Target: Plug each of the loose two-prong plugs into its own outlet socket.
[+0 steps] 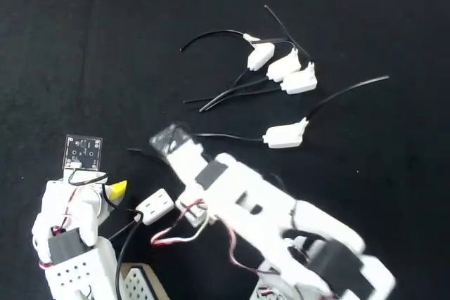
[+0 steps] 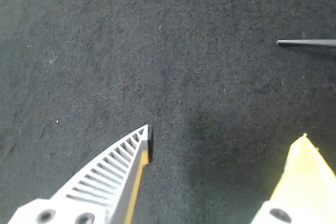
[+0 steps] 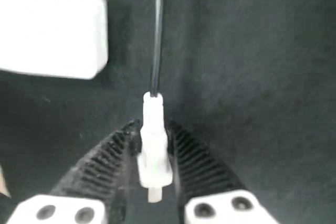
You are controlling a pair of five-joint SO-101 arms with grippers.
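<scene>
Fingers point(image 3: 105, 166) of the right end effector point(image 3: 152, 125) pinch a white plug point(image 3: 154, 156), its black cord point(image 3: 157, 30) running past a white block point(image 3: 52, 32) on the bench point(image 3: 262, 51). The left end effector point(image 2: 224, 132) hangs spread above the bench, near an outlet socket point(image 1: 156, 205).

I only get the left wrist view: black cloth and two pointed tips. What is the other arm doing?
Observer: The right pincer is shut on a small white plug with a black cord.
Operator: Any more of those around?
Observer: The high view shows three white corded blocks clustered at the black table's far side, and a fourth lying alone nearer the arms.
Operator: Anything near my arm?
Observer: Another white block lies close to the yellow fingertip of the left pincer, not touching.
</scene>
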